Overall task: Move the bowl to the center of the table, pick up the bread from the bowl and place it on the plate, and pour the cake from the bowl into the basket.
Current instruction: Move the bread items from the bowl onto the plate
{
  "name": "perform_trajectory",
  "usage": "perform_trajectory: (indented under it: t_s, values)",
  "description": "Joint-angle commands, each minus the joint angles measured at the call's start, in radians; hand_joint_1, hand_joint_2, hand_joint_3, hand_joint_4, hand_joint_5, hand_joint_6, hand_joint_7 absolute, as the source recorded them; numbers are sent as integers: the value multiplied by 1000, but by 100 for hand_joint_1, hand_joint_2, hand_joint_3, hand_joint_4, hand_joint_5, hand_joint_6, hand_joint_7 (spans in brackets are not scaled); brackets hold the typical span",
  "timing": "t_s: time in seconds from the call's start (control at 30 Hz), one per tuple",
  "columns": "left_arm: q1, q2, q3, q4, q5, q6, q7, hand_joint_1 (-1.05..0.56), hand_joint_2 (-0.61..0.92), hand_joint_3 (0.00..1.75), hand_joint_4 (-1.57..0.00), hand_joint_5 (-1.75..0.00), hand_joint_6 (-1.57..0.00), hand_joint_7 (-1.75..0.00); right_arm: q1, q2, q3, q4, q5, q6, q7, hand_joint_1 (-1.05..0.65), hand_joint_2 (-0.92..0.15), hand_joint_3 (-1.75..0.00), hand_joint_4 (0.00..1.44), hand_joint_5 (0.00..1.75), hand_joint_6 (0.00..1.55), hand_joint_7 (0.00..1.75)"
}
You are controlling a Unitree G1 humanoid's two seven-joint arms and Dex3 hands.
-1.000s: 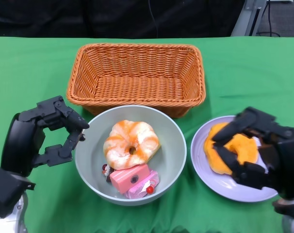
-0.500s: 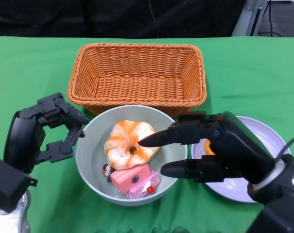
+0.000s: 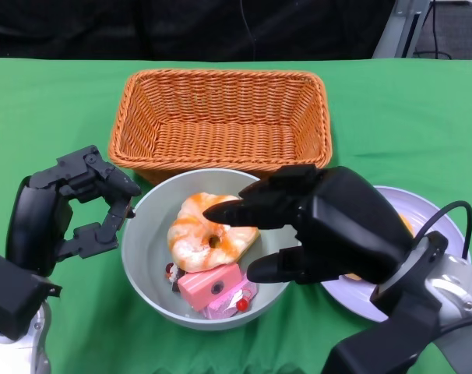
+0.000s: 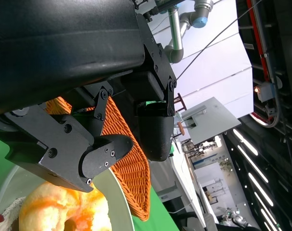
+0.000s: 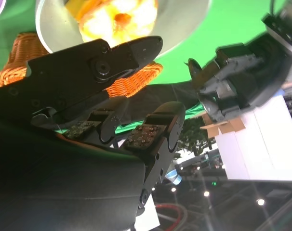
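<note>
I see the green table [image 3: 49, 117] carrying the bowl [image 3: 146, 269]; a wicker basket [image 3: 220, 117] touches it behind, a plate [image 3: 353, 300] lies to its right

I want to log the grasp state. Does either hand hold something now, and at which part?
Nothing is held. The right hand hovers open over the bowl, above the bread. The left hand is closed beside the bowl's rim.

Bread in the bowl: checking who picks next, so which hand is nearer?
Right. The right hand hangs over the bowl, fingertips by the bread; the left hand is outside the rim.
</note>
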Motion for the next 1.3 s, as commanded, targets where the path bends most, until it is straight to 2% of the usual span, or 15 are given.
perform_trajectory:
  t_s: [0.03,0.13,0.3,0.47,0.7,0.93,1.3]
  values:
    - [-13,6,9,-1,-5,-15,11,-7,62,96,-80,-152,-83,-119,-35,-32,17,28,-83,7,-79,-61,-86,0,66,14,72,1]
    - [-12,3,12,-9,-6,-12,17,-5,63,97,-79,-152,-82,-119,-52,-44,41,48,-162,22,-138,-64,-86,0,66,12,72,1]
    - [-14,2,19,-13,-10,-10,21,-5,63,97,-78,-151,-83,-116,-92,-63,80,112,-223,27,-210,-65,-84,0,66,9,72,0]
    - [-16,8,25,-14,8,-20,44,-5,64,96,-79,-148,-84,-115,-154,-97,152,207,-362,38,-383,-72,-80,0,67,6,71,0]
    - [-21,5,35,-23,-6,-24,48,-4,67,90,-80,-148,-83,-118,-193,-82,228,299,-420,91,-506,-79,-82,-1,63,2,60,0]
    - [-21,0,46,-44,-4,-14,76,-7,68,87,-79,-150,-83,-121,-225,-68,275,347,-417,137,-530,-82,-84,-1,54,0,46,0]
    - [-18,0,59,-63,-10,-5,97,-4,63,100,-82,-146,-84,-118,-287,-45,335,458,-404,162,-543,-80,-90,-1,51,0,43,0]
